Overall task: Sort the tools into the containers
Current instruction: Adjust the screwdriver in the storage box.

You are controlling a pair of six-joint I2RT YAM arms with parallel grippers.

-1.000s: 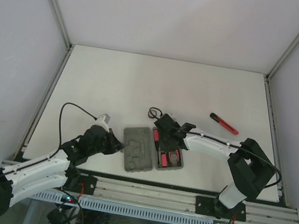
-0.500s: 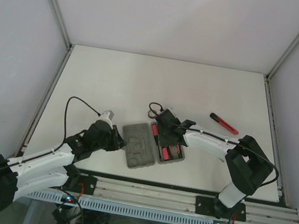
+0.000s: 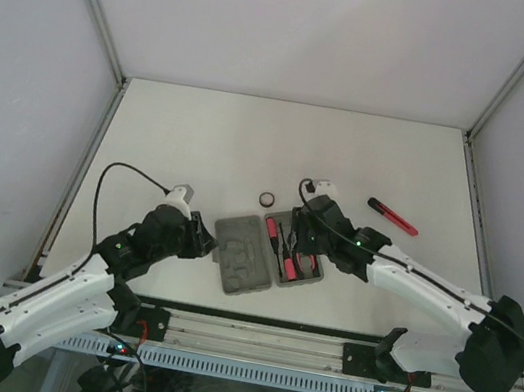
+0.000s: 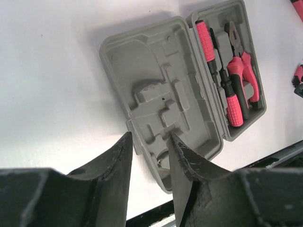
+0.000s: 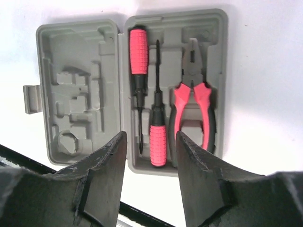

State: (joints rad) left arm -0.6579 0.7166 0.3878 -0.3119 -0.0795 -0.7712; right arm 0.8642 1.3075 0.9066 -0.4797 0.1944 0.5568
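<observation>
We've got the grey case (image 5: 71, 47) lying open flat near the front edge of the table (image 3: 202, 135). Its right half holds two red-handled screwdrivers (image 5: 138, 52) and the pliers (image 5: 191, 66), while the left half shows its moulded recesses. The black ring (image 3: 266, 199) sits just behind the case, and the red-black stick tool (image 3: 392, 216) lies further right. The left gripper (image 4: 149, 138) hovers by the case's left edge and the right gripper (image 5: 151, 137) hangs above the right half. Both have their fingers moderately apart, gripping nothing.

From overhead I've got the grey case (image 3: 242, 266) lying open, red-handled tools (image 3: 290, 255) in its right half. Left gripper (image 3: 203, 240) just beside its left edge, right gripper (image 3: 301, 233) over the tools. Black ring (image 3: 266, 199) and red-black stick tool (image 3: 392, 216) lie outside it.
</observation>
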